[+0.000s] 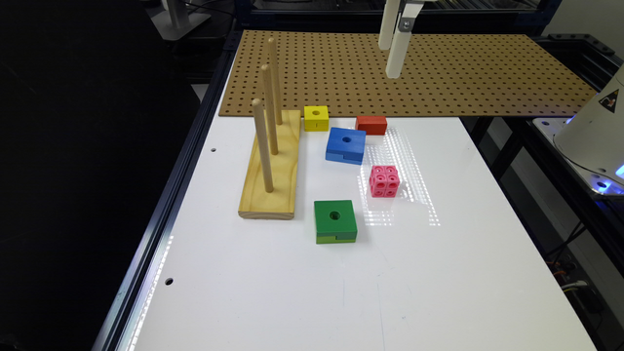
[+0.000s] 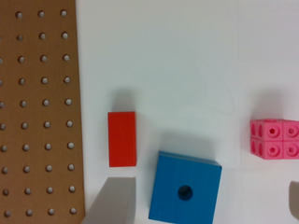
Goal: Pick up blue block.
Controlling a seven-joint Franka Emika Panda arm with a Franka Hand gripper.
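White tool hangs high over the pegboard, fingers spread wide, gripping nothing. Below it on the white bench the blue block lies flat, hole up, untouched. A red block sits just beside the blue one, nearer the pegboard; a pink cube stands farther off.

The white worktop carries a brown pegboard across its 12 o'clock edge and a wooden base with three upright pegs toward 9 o'clock. Near the middle lie the blue block, with a yellow cube at its 11 o'clock, a red block just beside at 1 o'clock, a pink cube at 4 o'clock and a green block at 6 o'clock.
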